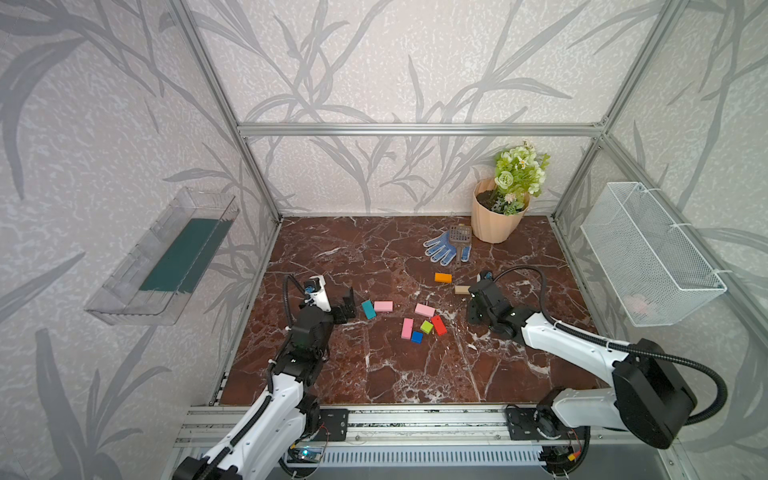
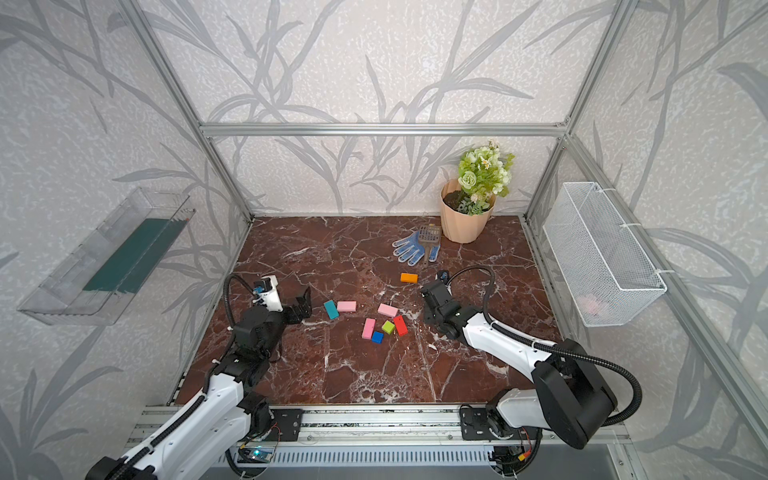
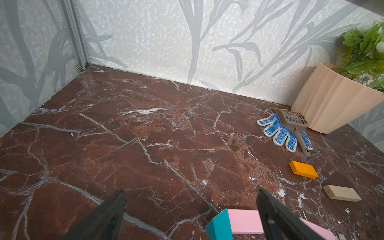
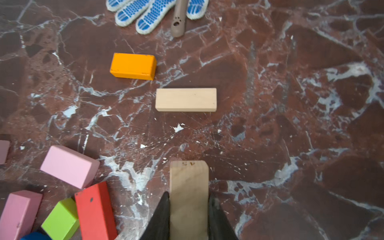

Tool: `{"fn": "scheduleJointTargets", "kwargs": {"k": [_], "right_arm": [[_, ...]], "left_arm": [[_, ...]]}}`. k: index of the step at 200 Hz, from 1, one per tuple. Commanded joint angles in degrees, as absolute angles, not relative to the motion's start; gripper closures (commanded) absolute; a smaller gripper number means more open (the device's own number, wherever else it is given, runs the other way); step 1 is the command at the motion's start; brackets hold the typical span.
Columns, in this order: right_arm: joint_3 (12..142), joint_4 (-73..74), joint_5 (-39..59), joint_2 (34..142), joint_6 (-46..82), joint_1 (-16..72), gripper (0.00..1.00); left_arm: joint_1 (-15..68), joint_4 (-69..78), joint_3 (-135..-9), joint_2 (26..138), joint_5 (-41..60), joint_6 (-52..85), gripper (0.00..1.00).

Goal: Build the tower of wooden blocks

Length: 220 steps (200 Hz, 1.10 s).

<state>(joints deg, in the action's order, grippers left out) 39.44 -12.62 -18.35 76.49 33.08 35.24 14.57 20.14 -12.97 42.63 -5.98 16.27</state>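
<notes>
The wood blocks lie loose and single on the marble floor; no tower stands. My right gripper (image 4: 189,195) is shut on a tan block (image 4: 189,176), held lengthwise just above the floor. Beyond it lie a second tan block (image 4: 186,99) and an orange block (image 4: 133,66). A pink block (image 1: 424,309), another pink block (image 1: 407,328), a green cube (image 1: 426,327), a red block (image 1: 439,325) and a blue cube (image 1: 417,337) cluster mid-floor. My left gripper (image 3: 191,193) is open, just left of a teal block (image 3: 218,227) that touches a pink block (image 3: 243,221).
A beige flowerpot (image 1: 496,216) with green flowers stands at the back right. A blue dotted glove (image 1: 442,249) and a grey scoop (image 1: 459,239) lie in front of it. A wire basket (image 1: 648,253) hangs on the right wall, a clear tray (image 1: 166,257) on the left.
</notes>
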Motion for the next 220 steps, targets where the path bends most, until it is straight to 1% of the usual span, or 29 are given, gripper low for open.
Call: {"fn": "scheduleJointTargets", "kwargs": {"k": [1,32,50,59,67,114,130,146,156,164,193,212,220], "right_arm": [[39.59,-9.44,-17.86,77.21,35.33,34.48,0.92],[40.01,-8.23,-14.76,81.65,35.34,32.05,0.92],[41.80,-9.14,-10.46,85.30,35.29,29.83,0.96],[42.72,-9.47,-9.03,87.17,35.42,28.92,1.00],[43.57,-9.74,-8.01,88.71,35.42,28.36,1.00],[45.63,-9.66,-7.57,93.19,35.33,28.05,1.00],[45.84,-10.00,-7.91,93.51,35.33,28.07,0.94],[45.71,-10.23,-8.14,93.19,35.22,28.04,0.81],[45.50,-10.79,-9.05,92.55,35.32,28.04,0.68],[45.07,-11.19,-9.92,91.70,35.30,28.06,0.63],[43.11,-12.61,-11.69,87.67,34.98,28.09,0.53],[40.92,-12.16,-10.52,84.60,34.24,28.17,0.45],[39.69,-11.72,-9.84,83.15,34.19,28.23,0.43]], "left_arm": [[14.76,20.30,-13.09,43.01,-7.41,16.17,0.01],[14.71,20.13,-13.44,43.81,-7.53,16.32,0.01],[14.69,20.12,-13.71,44.16,-7.58,16.26,0.01],[14.69,20.13,-13.71,44.32,-7.57,16.26,0.01],[14.73,20.13,-13.80,44.41,-7.65,16.30,0.01],[14.73,20.13,-13.97,44.77,-7.69,16.18,0.01],[14.76,20.12,-13.90,44.66,-7.73,16.26,0.01],[14.70,20.10,-13.83,44.69,-7.81,16.26,0.01],[14.76,20.13,-13.89,44.69,-7.70,16.27,0.01],[14.76,20.12,-13.88,44.65,-7.73,16.21,0.01],[14.73,20.04,-13.89,44.54,-7.65,16.21,0.01],[14.72,20.04,-13.85,44.46,-7.57,16.26,0.01],[14.76,20.04,-13.80,44.32,-7.56,16.28,0.01]]}}
